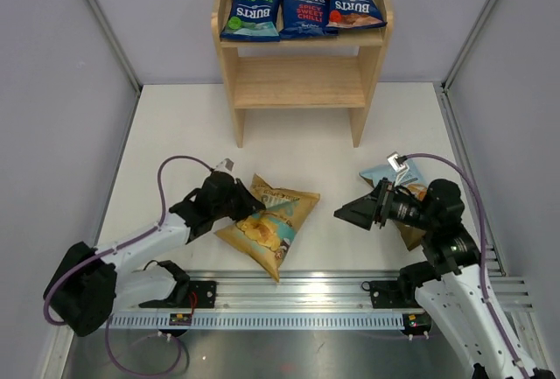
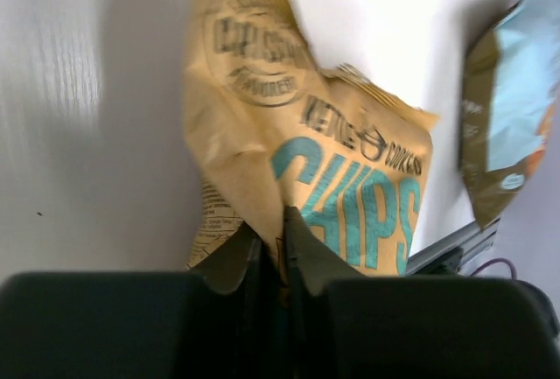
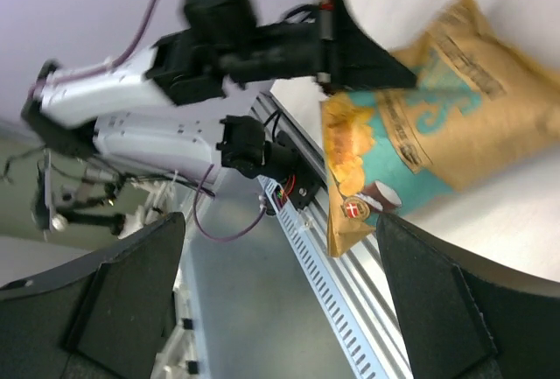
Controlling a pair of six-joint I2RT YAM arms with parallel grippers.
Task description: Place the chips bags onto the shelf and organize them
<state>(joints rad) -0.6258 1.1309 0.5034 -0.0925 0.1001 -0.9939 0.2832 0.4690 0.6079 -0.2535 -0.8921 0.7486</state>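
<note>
Crinkly, matt tan bag (image 1: 267, 221); smooth pale-wood shelf (image 1: 302, 90).

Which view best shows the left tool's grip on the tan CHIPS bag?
Left wrist: close up, the left tool is pinched shut on an edge of the tan CHIPS bag. In top external the tool's body hides that contact. Right wrist shows it side-on, smaller and blurred.

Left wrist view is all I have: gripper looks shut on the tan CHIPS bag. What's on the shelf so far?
Observer: Three dark-blue Burts bags lie side by side on the top tier of the shelf.
Operator: Right gripper busy?
Observer: No. The right gripper is open and holds nothing. It sits between the tan CHIPS bag and the light-blue bag, pointing toward the tan one.
</note>
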